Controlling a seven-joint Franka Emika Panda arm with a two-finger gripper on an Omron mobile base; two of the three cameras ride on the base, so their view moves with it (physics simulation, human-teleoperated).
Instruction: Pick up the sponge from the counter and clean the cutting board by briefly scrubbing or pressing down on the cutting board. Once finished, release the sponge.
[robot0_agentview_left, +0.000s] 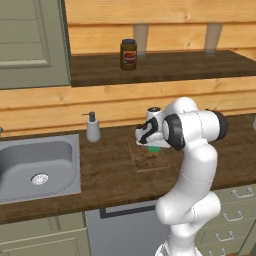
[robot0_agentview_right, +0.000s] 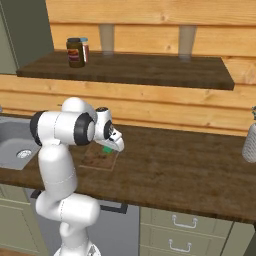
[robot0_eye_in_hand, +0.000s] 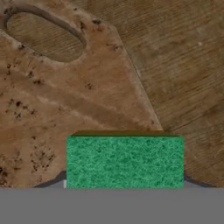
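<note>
Holding the sponge (robot0_eye_in_hand: 125, 161) between its jaws, your gripper (robot0_agentview_left: 150, 141) is closed on it just above the cutting board (robot0_eye_in_hand: 57, 109); from the base cameras the green block shows under the hand, over the board's 1 o'clock corner. So the pick-up looks done. What is left, I judge, is to press or scrub, then let go. Whether the sponge already touches the board, you cannot tell. Around the board lies the counter (robot0_agentview_left: 110, 170), with the sink (robot0_agentview_left: 20, 165) at 9 o'clock.
</note>
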